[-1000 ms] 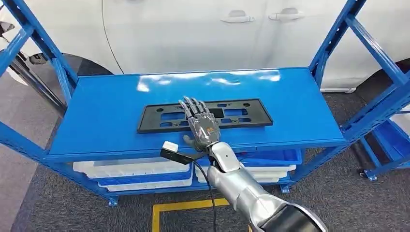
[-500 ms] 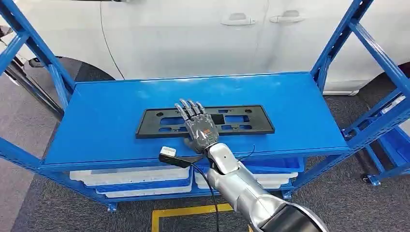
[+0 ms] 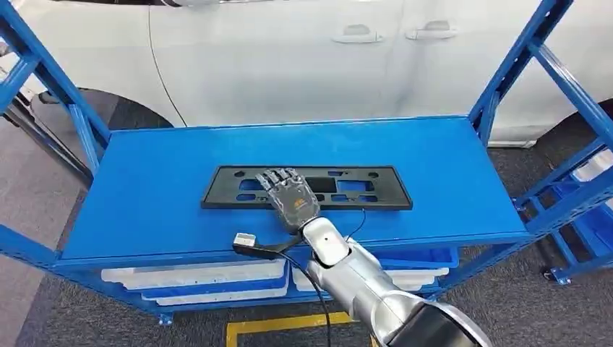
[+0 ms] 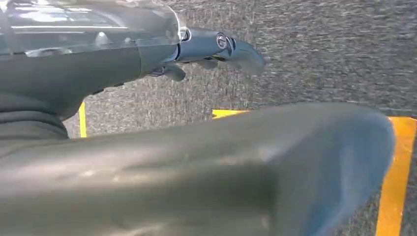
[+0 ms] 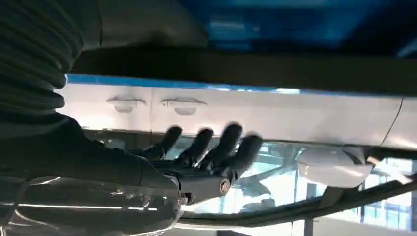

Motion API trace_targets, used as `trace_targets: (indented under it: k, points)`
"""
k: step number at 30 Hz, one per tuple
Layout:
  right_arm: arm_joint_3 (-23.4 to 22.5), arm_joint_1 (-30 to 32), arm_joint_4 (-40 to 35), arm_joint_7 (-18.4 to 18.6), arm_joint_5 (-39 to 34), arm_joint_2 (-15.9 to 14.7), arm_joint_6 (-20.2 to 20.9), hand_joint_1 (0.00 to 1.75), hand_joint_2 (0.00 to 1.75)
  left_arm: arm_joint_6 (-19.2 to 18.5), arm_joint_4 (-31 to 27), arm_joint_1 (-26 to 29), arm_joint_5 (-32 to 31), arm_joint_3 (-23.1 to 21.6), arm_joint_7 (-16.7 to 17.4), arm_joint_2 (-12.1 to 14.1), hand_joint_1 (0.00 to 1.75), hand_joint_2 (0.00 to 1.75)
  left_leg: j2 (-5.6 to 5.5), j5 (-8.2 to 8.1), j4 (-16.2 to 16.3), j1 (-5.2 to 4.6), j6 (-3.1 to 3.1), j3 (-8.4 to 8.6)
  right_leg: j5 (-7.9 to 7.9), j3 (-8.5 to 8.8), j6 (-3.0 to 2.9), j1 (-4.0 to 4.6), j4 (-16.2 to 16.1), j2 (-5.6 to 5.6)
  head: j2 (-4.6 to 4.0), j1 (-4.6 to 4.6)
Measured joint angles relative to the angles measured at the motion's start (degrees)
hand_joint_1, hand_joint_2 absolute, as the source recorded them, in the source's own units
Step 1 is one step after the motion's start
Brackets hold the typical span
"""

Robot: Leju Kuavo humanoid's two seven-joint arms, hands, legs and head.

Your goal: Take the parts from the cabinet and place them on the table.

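Observation:
A flat black plastic panel (image 3: 361, 186) with several cut-outs lies lengthwise on the top shelf of the blue cabinet (image 3: 159, 188). My right hand (image 3: 289, 196) reaches over the shelf's front edge and rests on the panel's near left-middle part, fingers apart and bent down onto it. The right wrist view shows the same right hand (image 5: 206, 152) with its dark fingers spread and nothing between them. My left hand (image 4: 216, 46) hangs over grey carpet and holds nothing.
Blue uprights and braces (image 3: 531, 58) rise at both ends of the cabinet. White and blue bins (image 3: 195, 278) sit on the shelf below. A white car (image 3: 289, 58) stands close behind. Yellow tape (image 3: 275, 325) marks the carpet in front.
The head view has tilted, so the cabinet sits lower in the picture. My right hand's fingers have bent down onto the panel and its wrist has moved farther in from the shelf's front edge.

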Motion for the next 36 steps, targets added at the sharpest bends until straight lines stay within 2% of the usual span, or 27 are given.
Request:
trace_targets:
  k: [2, 4, 5, 6, 7, 8, 10, 11, 12, 13, 15, 17, 18, 20, 21, 22, 23, 24, 25, 26, 27, 28, 31, 32, 33, 35, 36]
  points:
    - [2.18, -0.51, 0.07, 1.31, 0.11, -0.24, 0.69, 1.75, 1.75, -0.07, 0.0, -0.05, -0.13, 0.2, -0.09, -0.02, 0.0, 0.0, 0.12, 0.15, -0.48, 0.25, 0.82, 0.33, -1.71, -0.8, 0.64, -0.21, 2.08, -0.18, 0.0, 0.15]
    - [4.46, -1.13, 0.31, 2.58, 0.17, -0.52, 2.6, 1.75, 1.75, -0.11, 0.0, -0.13, -0.17, 0.35, -0.18, -0.02, 0.0, 0.0, 0.17, 0.02, -0.46, 0.14, 1.19, 0.34, -6.06, -5.44, 1.01, -0.4, 11.43, -0.26, 0.0, 0.24]
    - [5.72, -1.21, 0.44, 2.93, 0.18, -0.76, 3.41, 1.75, 1.75, -0.26, 0.0, -0.13, -0.28, 0.46, -0.3, -0.02, 0.0, 0.0, 0.17, -0.02, -0.44, 0.09, 1.25, 0.34, -7.52, -7.82, 1.11, -0.46, 15.91, -0.29, 0.0, 0.28]
    - [6.71, -1.39, 0.46, 3.19, 0.2, -0.96, 3.78, 1.75, 1.75, -0.26, 0.0, -0.12, -0.35, 0.63, -0.35, 0.0, 0.0, 0.0, 0.16, -0.09, -0.39, 0.04, 1.34, 0.38, -7.83, -9.47, 1.1, -0.47, 18.65, -0.31, 0.0, 0.28]
    - [7.66, -1.67, 0.5, 3.43, 0.2, -1.09, 4.06, 1.75, 1.75, -0.26, 0.0, -0.07, -0.35, 0.79, -0.42, 0.0, 0.0, 0.0, 0.15, -0.17, -0.35, -0.01, 1.39, 0.51, -6.89, -9.78, 1.03, -0.47, 18.61, -0.34, 0.0, 0.26]
    - [8.35, -2.15, 0.52, 3.47, 0.17, -1.16, 4.17, 1.75, 1.75, -0.26, 0.0, -0.05, -0.35, 0.92, -0.42, 0.0, 0.0, 0.0, 0.09, -0.31, -0.31, -0.08, 1.37, 0.72, -4.5, -8.56, 0.79, -0.45, 15.6, -0.35, 0.0, 0.28]
    - [9.11, -2.9, 0.55, 3.47, 0.06, -1.33, 4.22, 1.75, 1.75, -0.28, 0.0, -0.08, -0.37, 1.16, -0.48, -0.02, 0.0, 0.0, -0.03, -0.57, -0.31, -0.27, 1.23, 1.31, 0.8, -3.74, -0.01, -0.32, 5.31, -0.35, 0.0, 0.31]
    - [9.5, -3.22, 0.55, 3.47, 0.02, -1.42, 4.24, 1.75, 1.75, -0.28, 0.02, -0.08, -0.46, 1.2, -0.5, -0.15, 0.0, 0.0, -0.03, -0.7, -0.36, -0.29, 1.12, 1.49, 1.44, -1.76, -0.59, -0.05, 0.91, -0.4, 0.0, 0.24]
    - [9.77, -3.47, 0.59, 3.47, -0.02, -1.46, 4.24, 1.75, 1.75, -0.28, 0.02, -0.14, -0.52, 1.22, -0.55, -0.24, 0.0, 0.0, -0.05, -0.84, -0.16, -0.69, 0.78, 1.37, 1.32, -1.54, -0.7, 0.22, 0.39, -0.52, 0.0, 0.09]
    - [10.01, -3.58, 0.59, 3.43, -0.09, -1.46, 4.19, 1.75, 1.75, -0.28, 0.02, -0.1, -0.52, 1.25, -0.57, -0.17, 0.0, 0.0, -0.03, -0.79, -0.32, -0.4, 0.48, 1.37, 1.4, -1.61, -0.59, 0.27, 0.4, -0.47, 0.0, 0.24]
    - [10.27, -3.64, 0.63, 3.28, -0.41, -1.55, 4.13, 1.75, 1.75, -0.28, 0.02, -0.1, -0.57, 1.31, -0.63, -0.18, 0.0, 0.0, -0.03, -0.72, -0.81, -0.32, -0.2, 1.73, 1.38, -1.52, -0.9, 0.49, 0.3, -0.34, 0.0, 0.24]
    - [10.36, -3.81, 0.63, 3.19, -0.66, -1.53, 4.13, 1.75, 1.75, -0.53, 0.02, -0.14, -0.66, 1.44, -0.83, -0.11, 0.0, 0.0, 0.02, -1.62, 0.09, -0.38, -0.71, 1.7, 1.91, -0.67, -1.4, -0.35, -0.99, -0.53, 0.0, 0.15]
    - [10.38, -3.94, 0.63, 3.1, -0.79, -1.53, 4.13, 1.75, 1.75, -0.81, 0.02, -0.1, -0.74, 1.51, -1.16, -0.11, 0.0, 0.0, 0.01, -3.84, 3.23, -0.38, -0.84, 0.34, 1.94, -0.56, -1.67, -0.4, -1.06, -0.66, 0.0, 0.04]
    - [10.38, -3.85, 0.7, 2.93, -1.05, -1.55, 4.11, 1.75, 1.75, -1.42, 0.02, -0.06, -0.76, 1.64, -1.87, 0.04, 0.0, 0.0, 0.03, -8.27, 12.5, -0.29, -1.28, -4.01, 1.91, -0.61, -1.71, -0.36, -1.03, -0.73, 0.0, 0.13]
    - [10.38, -3.77, 0.72, 2.93, -1.14, -1.55, 4.02, 1.75, 1.75, -1.68, 0.02, 0.04, -0.76, 1.68, -2.34, 0.07, 0.0, 0.0, 0.03, -9.45, 16.42, -0.28, -1.46, -5.94, 1.9, -0.66, -1.71, -0.36, -1.01, -0.74, 0.0, 0.11]
    - [10.38, -3.73, 0.74, 2.93, -1.25, -1.57, 3.93, 1.75, 1.75, -1.94, 0.02, 0.12, -0.77, 1.7, -2.67, 0.07, 0.0, 0.0, 0.04, -9.12, 17.54, -0.25, -1.57, -6.58, 1.89, -0.62, -1.7, -0.39, -0.99, -0.73, 0.0, 0.09]
    - [10.38, -3.74, 0.74, 2.88, -1.33, -1.6, 3.89, 1.75, 1.75, -2.14, 0.02, 0.19, -0.79, 1.7, -2.93, 0.07, 0.0, 0.0, 0.05, -7.39, 15.65, -0.12, -1.62, -5.77, 1.86, -0.53, -1.65, -0.42, -0.97, -0.68, 0.0, 0.09]
    - [10.38, -3.77, 0.74, 2.88, -1.49, -1.6, 3.62, 1.75, 1.75, -2.3, 0.02, 0.23, -0.83, 1.73, -3.61, 0.07, 0.0, 1.75, 0.06, -4.91, 11.62, 0.04, -1.66, -3.77, 1.79, -0.42, -1.55, -0.45, -0.92, -0.62, 0.0, 0.09]
    - [10.36, -3.85, 0.74, 2.88, -1.71, -1.6, 3.03, 1.75, 1.75, -2.36, 0.02, 0.21, -0.98, 1.75, -4.68, 0.15, 0.0, 1.75, 0.1, -1.94, 5.58, 0.21, -1.66, -0.82, 1.64, -0.32, -1.32, -0.5, -0.74, -0.5, 0.0, 0.11]
    - [10.27, -3.95, 0.74, 2.88, -1.9, -1.59, 2.43, 1.75, 1.75, -2.49, 0.02, 0.18, -1.14, 1.79, -5.94, 0.17, 0.0, 1.75, 0.19, -0.21, 0.79, 0.36, -1.63, 1.5, 1.45, -0.34, -1.04, -0.48, -0.47, -0.4, 0.0, 0.09]
    - [10.01, -4.04, 0.72, 2.88, -2.14, -1.7, 1.58, 1.75, 1.75, -2.73, 0.02, 0.07, -1.16, 1.94, -7.08, 0.17, 0.0, 1.75, 0.09, -1.23, -0.73, 0.07, -1.35, 2.07, 1.24, -0.65, -0.68, 0.01, -0.07, -0.32, 0.0, 0.04]
    - [9.46, -4.08, 0.59, 2.77, -2.47, -1.83, 0.81, 1.75, 1.75, -3.01, 0.02, -0.01, -1.18, 2.18, -8.0, 0.17, 0.0, 1.75, -0.09, -0.96, -0.52, 0.02, -0.61, 1.93, 1.4, -0.86, -0.41, 0.01, -0.12, -0.21, 0.0, 0.24]
    - [7.85, -4.03, -0.45, 1.66, -3.67, -2.27, -1.72, 1.75, 1.75, -3.26, 0.02, 0.15, -1.33, 2.73, -8.87, 0.15, 0.0, 1.75, -0.07, -0.66, -0.61, 0.03, 0.45, 1.65, 1.54, -1.02, 0.37, -0.1, -0.11, -0.13, 0.0, 0.24]
    - [7.25, -3.94, -1.21, 1.2, -4.2, -2.51, -2.52, 1.75, 1.75, -3.32, 0.02, 0.13, -1.36, 2.82, -8.98, 0.02, 0.0, 1.75, 0.07, -0.42, -0.82, 0.24, 0.87, 1.76, 0.72, -1.41, 0.59, -0.29, 1.01, -0.2, 0.0, 0.26]
    - [6.36, -3.77, -2.96, 0.44, -4.98, -2.79, -3.24, 1.75, 1.75, -3.32, 0.02, 0.07, -1.31, 3.01, -9.31, 0.02, 0.0, 1.75, 0.08, -0.38, -0.85, 0.25, 1.14, 1.69, -1.01, -2.53, 0.91, -0.18, 3.46, -0.29, 0.0, 0.7]
    - [3.79, -2.19, -9.43, -1.92, -7.38, -3.98, -3.91, 1.75, 1.75, -3.32, 0.02, 0.05, -1.09, 3.63, -9.85, -0.07, 0.0, 1.75, 0.09, -0.38, -0.82, 0.13, 1.4, 1.51, -5.74, -7.05, 1.42, -0.46, 12.97, -0.33, 0.0, 0.77]
    - [2.44, -0.99, -12.48, -4.48, -9.98, -4.29, -4.09, 1.75, 1.75, -3.32, 0.02, 0.11, -0.92, 4.02, -10.25, -0.09, 0.0, 1.75, 0.08, -0.41, -0.79, 0.1, 1.44, 1.51, -7.35, -9.22, 1.54, -0.49, 17.45, -0.36, 0.0, 0.77]
